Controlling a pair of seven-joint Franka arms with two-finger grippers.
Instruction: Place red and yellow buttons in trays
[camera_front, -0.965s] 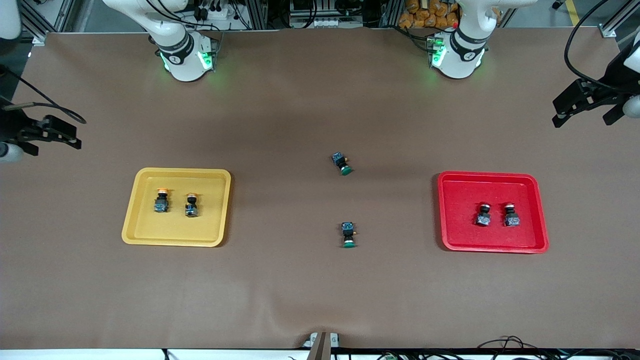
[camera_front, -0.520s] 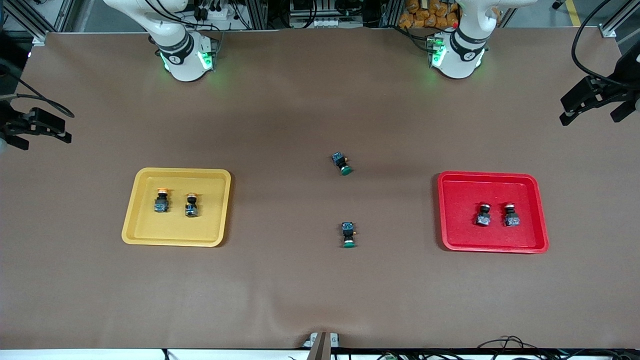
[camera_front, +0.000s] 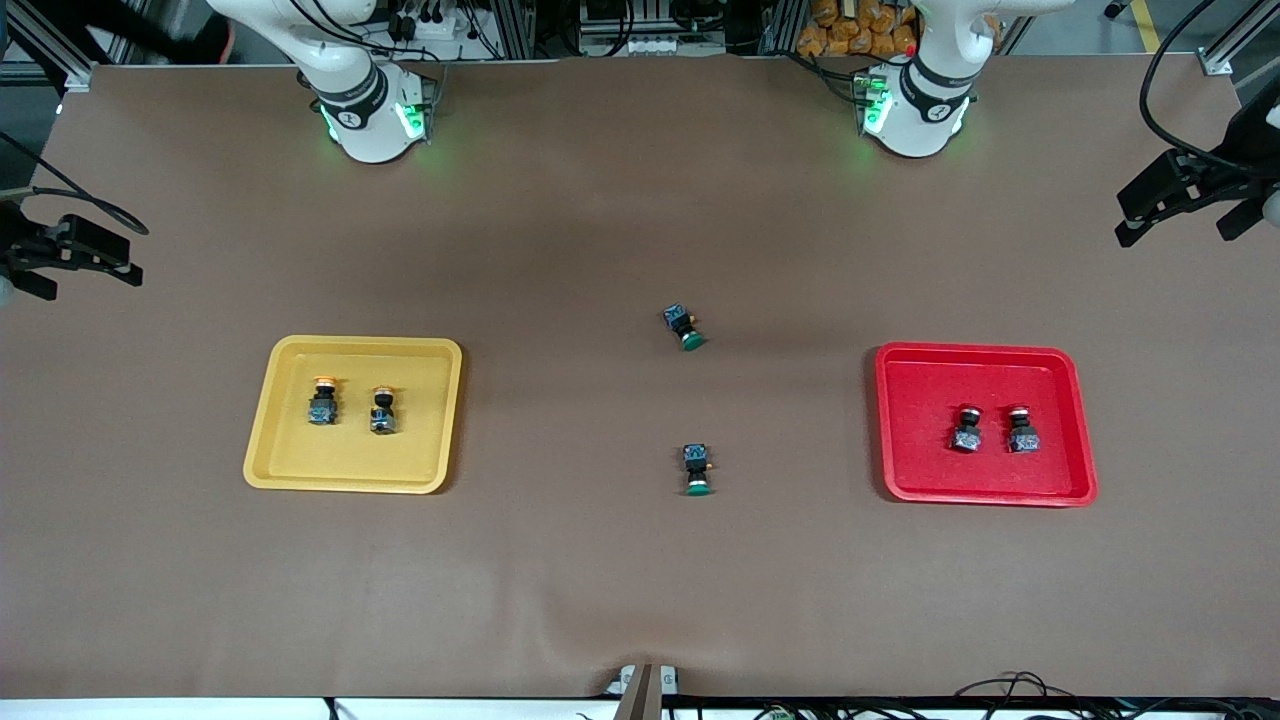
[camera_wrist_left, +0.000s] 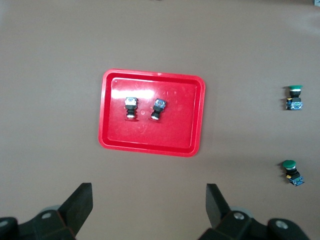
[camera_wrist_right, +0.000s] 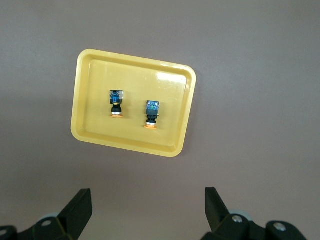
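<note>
Two yellow-capped buttons (camera_front: 322, 400) (camera_front: 382, 410) lie side by side in the yellow tray (camera_front: 420, 445), toward the right arm's end of the table. Two red-capped buttons (camera_front: 966, 428) (camera_front: 1022, 430) lie in the red tray (camera_front: 920, 390), toward the left arm's end. My left gripper (camera_front: 1172, 236) hangs open and empty high over bare table at its own end. Its wrist view looks down on the red tray (camera_wrist_left: 175, 132) and both red buttons (camera_wrist_left: 131, 106) (camera_wrist_left: 158, 108). My right gripper (camera_front: 90, 284) hangs open and empty over its end, with the yellow tray (camera_wrist_right: 90, 100) below.
Two green-capped buttons lie on the brown table between the trays, one (camera_front: 685, 327) farther from the front camera than the other (camera_front: 697, 470). Both arm bases stand along the table's back edge. Cables run along the front edge.
Both grippers have drawn back a little toward the table's ends and then nearly stopped. Buttons and trays have not moved.
</note>
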